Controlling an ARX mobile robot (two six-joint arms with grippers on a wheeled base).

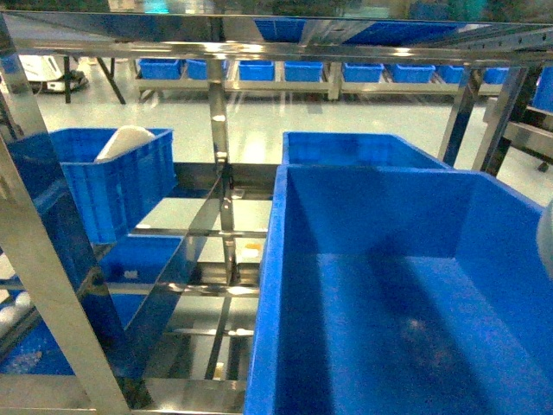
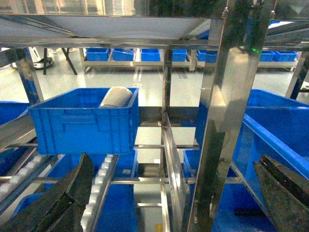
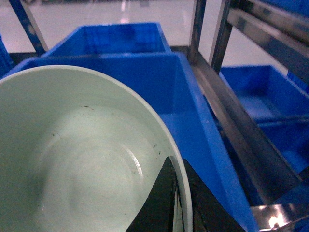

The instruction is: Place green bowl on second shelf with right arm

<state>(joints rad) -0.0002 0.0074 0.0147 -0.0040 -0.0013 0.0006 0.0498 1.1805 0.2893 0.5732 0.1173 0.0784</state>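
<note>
Right wrist-mounted: green bowl above empty blue crate.

Behind on the left, a smaller blue crate resting on roller rails, with a white domed object leaning inside against its back wall. Farther back, across the pale glossy floor, a long row of blue bins on a low rack. At the far left, dark table legs
</note>
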